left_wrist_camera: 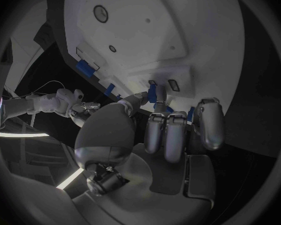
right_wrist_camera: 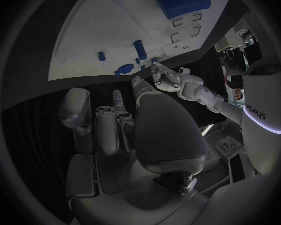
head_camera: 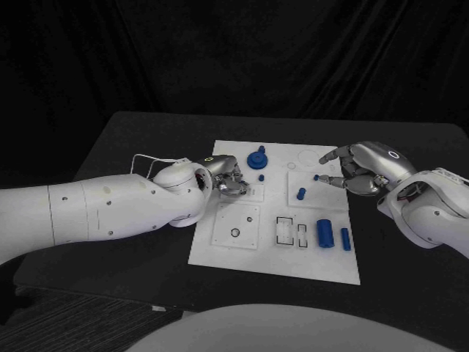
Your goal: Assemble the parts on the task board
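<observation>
The white board [head_camera: 274,253] lies in the middle of the black table [head_camera: 139,139], and everything else sits on it or beside it. Near the board's far edge stands a blue knobbed part [head_camera: 258,159]. Toward the board's right side a short blue peg [head_camera: 301,193] stands upright, and nearer the front right corner lie a thick blue cylinder [head_camera: 325,232] and, just beside it, a thinner blue pin [head_camera: 346,239]. Left of the cylinder are two small rectangular slots [head_camera: 285,229]; further left, a raised square plate with a round hole [head_camera: 236,233]. The left hand [head_camera: 224,176] hovers over the board's left edge, just in front of the knobbed part, its fingers curled down toward the board; in the left wrist view a small blue piece [left_wrist_camera: 152,93] shows at the fingertips, but whether it is pinched cannot be told. The left arm [head_camera: 97,209] covers the table left of the board. The right hand [head_camera: 359,169] hovers over the board's far right corner, fingers bent inward, with a tiny blue part [head_camera: 316,177] at the fingertips; whether it grips that part cannot be told.
</observation>
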`<state>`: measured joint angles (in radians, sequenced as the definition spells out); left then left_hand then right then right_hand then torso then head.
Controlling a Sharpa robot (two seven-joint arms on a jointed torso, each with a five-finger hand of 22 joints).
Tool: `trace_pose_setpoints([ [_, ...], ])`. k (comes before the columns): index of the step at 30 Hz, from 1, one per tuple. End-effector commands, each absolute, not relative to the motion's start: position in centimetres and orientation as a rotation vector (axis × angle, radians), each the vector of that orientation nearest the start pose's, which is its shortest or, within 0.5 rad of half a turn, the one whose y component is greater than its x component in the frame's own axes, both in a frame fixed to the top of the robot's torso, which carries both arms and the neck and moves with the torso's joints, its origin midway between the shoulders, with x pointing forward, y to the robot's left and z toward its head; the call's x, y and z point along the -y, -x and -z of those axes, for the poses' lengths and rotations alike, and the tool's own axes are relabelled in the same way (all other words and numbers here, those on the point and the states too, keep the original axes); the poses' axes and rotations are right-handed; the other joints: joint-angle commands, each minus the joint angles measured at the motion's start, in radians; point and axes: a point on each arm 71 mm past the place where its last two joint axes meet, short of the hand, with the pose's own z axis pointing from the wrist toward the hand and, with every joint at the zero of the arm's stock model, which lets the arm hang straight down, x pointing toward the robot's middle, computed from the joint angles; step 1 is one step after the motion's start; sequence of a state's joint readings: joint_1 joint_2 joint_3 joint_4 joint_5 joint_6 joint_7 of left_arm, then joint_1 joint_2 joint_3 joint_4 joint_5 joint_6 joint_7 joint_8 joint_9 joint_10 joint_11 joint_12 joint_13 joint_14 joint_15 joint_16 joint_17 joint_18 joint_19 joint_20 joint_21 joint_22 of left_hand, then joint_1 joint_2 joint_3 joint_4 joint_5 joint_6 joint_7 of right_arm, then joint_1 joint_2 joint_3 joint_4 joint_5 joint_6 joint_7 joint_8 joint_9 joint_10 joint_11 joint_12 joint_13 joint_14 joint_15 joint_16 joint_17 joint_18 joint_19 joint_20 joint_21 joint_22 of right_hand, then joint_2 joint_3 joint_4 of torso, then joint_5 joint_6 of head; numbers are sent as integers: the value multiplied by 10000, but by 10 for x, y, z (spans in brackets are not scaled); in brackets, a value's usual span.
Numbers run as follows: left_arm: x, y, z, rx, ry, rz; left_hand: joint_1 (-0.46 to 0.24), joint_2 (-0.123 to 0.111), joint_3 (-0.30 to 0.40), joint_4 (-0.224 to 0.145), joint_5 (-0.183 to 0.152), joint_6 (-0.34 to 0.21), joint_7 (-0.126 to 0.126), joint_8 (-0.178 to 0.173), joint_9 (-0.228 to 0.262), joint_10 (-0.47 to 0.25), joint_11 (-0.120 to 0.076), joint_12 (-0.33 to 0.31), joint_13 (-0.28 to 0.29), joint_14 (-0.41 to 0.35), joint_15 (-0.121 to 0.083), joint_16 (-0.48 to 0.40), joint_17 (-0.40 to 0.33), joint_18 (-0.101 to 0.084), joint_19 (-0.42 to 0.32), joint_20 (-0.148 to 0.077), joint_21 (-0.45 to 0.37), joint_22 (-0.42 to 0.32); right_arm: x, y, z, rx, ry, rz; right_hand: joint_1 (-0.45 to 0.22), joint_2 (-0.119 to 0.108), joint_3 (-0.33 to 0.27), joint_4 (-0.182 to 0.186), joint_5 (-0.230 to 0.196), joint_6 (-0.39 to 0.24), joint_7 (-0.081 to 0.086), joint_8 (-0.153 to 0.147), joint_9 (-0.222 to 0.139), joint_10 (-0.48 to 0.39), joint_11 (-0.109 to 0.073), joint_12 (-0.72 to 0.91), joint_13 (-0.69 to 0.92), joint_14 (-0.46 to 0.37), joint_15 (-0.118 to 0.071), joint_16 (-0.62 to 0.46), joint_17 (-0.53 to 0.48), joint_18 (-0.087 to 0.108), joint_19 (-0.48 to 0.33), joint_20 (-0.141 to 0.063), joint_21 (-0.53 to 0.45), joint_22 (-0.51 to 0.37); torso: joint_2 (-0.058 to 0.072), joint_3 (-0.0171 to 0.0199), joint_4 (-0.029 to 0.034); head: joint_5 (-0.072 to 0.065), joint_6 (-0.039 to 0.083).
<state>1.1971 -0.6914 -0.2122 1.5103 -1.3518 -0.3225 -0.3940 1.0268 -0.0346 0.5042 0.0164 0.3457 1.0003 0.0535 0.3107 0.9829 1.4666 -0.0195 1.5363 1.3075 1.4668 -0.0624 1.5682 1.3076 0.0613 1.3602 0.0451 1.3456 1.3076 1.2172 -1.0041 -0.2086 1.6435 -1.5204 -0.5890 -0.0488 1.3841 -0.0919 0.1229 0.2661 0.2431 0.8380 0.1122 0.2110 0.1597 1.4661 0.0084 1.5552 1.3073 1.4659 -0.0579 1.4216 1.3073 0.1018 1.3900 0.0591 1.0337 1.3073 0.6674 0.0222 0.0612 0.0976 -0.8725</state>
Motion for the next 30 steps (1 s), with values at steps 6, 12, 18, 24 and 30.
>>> trace_pose_setpoints([
  [6,-146,-457,258,-19645,-523,5171,-52,44,98,-16,-45,-80,-140,38,9,715,-74,-28,2247,1040,-70,26,2632,104,47,0,-20,928,245,-438,208,-15166,1679,-6139,2,75,6,-45,72,74,6,27,-23,819,69,-47,2398,577,71,-59,1053,35,-92,-10,-68,841,-9,6,-12,29,-2],
  [12,-147,-456,259,-19765,-564,5124,-119,39,6,121,-142,-80,-132,11,0,712,-67,-32,2245,1040,-66,26,2632,101,56,-2,-29,939,245,-438,208,-15183,1675,-6132,2,75,6,-45,72,74,6,27,-23,819,69,-47,2398,577,71,-59,1053,35,-92,-10,-68,841,-7,4,-12,11,-2],
  [18,-148,-455,260,-19842,-575,5069,-141,37,-35,176,-195,-61,-135,7,-3,703,-67,-41,2236,1040,-66,26,2632,102,53,-2,-39,939,245,-438,208,-15197,1672,-6127,2,75,6,-45,72,74,6,27,-23,819,69,-47,2398,577,71,-59,1053,35,-92,-10,-68,841,-2,-1,-14,21,-2],
  [24,-150,-455,260,-19901,-585,5026,-191,41,-128,309,-318,-35,-136,-11,-12,703,-67,-42,2236,1040,-66,26,2632,103,54,-3,-57,944,245,-438,209,-15213,1667,-6117,9,81,12,-49,95,79,6,28,-27,810,71,-55,2388,576,73,-60,1051,37,-98,-8,-87,837,-4,1,-16,23,-2],
  [30,-150,-455,260,-19905,-570,5006,-273,21,-488,630,-893,31,-141,-59,-34,703,-70,-43,2235,1040,-66,26,2632,103,66,-3,-93,963,245,-438,209,-15232,1666,-6109,9,81,12,-49,95,79,6,28,-27,810,71,-55,2388,576,73,-60,1051,37,-98,-8,-87,837,-7,-2,-19,36,-2],
])
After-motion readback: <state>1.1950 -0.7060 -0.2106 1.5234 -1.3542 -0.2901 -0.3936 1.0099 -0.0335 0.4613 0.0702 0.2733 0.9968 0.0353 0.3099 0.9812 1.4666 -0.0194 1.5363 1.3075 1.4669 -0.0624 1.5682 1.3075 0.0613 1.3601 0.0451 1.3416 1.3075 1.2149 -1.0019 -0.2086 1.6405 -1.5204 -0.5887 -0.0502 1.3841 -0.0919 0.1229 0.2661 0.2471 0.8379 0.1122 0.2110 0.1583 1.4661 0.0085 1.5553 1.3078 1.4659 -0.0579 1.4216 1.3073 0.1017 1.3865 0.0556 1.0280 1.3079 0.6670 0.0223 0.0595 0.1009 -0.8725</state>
